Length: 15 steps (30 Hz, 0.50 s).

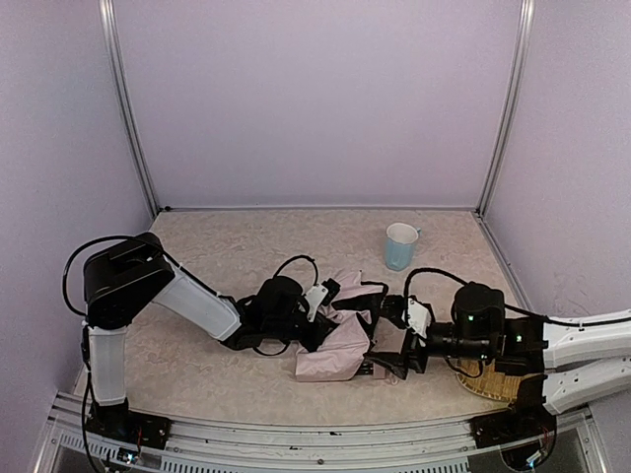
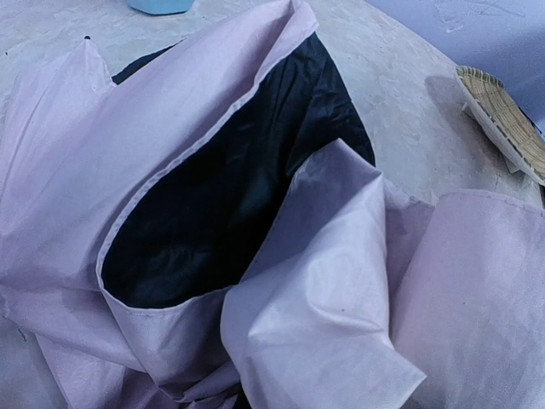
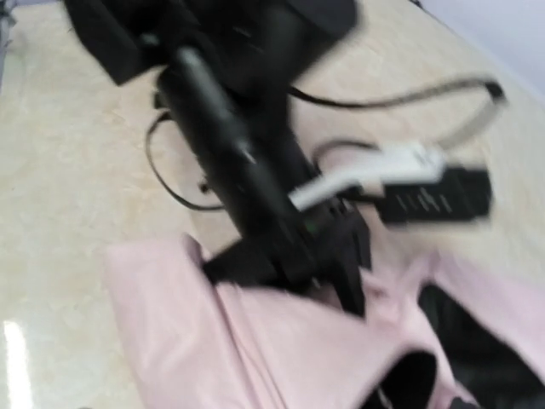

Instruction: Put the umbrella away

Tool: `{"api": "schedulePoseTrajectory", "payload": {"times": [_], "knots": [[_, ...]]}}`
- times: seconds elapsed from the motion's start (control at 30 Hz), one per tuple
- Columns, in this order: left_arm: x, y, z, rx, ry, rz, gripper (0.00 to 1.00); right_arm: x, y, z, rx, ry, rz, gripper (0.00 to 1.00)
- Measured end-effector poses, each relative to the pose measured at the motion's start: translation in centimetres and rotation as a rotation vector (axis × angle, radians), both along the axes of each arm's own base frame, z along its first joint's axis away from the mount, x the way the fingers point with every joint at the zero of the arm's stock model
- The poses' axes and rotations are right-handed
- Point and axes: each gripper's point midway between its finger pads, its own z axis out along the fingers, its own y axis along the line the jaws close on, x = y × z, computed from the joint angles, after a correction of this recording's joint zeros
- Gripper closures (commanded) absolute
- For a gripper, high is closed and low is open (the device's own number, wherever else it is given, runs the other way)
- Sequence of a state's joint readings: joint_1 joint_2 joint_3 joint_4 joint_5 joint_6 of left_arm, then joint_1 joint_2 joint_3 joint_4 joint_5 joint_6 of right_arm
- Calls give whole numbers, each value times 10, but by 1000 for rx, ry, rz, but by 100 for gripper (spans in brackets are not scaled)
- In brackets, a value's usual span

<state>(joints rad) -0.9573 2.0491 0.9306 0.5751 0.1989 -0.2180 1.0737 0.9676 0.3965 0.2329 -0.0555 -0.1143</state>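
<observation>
You see the big table first, pale and speckled. Your left arm comes in from the left side. Your right arm comes in from the right side. They almost meet in the middle, near the front edge.

The umbrella lies there between them, on the table, near the front. It is a floppy heap of pale pink cloth. From the left wrist camera you look right into its folds, and the black inside shows.

The woven tray sits on the near right, partly under the right arm. It is apart from the umbrella. The light-blue cup stands upright farther back, a bit to the right, away from the cloth.

Your left gripper is at the left side of the pink heap. It is squeezed closed, but you cannot tell if any cloth is pinched in it.

Your right gripper is just beside the right edge of the cloth. Its two fingers stand wide apart and hold nothing. The right wrist picture is blurry but still shows the cloth.
</observation>
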Motion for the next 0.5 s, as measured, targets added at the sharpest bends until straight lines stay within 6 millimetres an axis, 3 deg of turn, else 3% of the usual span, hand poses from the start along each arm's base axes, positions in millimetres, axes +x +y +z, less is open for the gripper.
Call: {"api": "schedulePoseTrajectory", "payload": {"times": [0.1,0.3,0.37,0.5], "knots": [[0,0,0,2,-5,-3,100,-7,23,-1,-77,-78,69,10],[0,0,0,6,-14,-11,100,-7,76,-56,-367,-148,169,8],[0,0,0,7,-17,-14,100,-4,84,-82,-462,-159,193,9],[0,0,0,10,-24,-18,100,3,81,-118,-598,-166,194,12]]}}
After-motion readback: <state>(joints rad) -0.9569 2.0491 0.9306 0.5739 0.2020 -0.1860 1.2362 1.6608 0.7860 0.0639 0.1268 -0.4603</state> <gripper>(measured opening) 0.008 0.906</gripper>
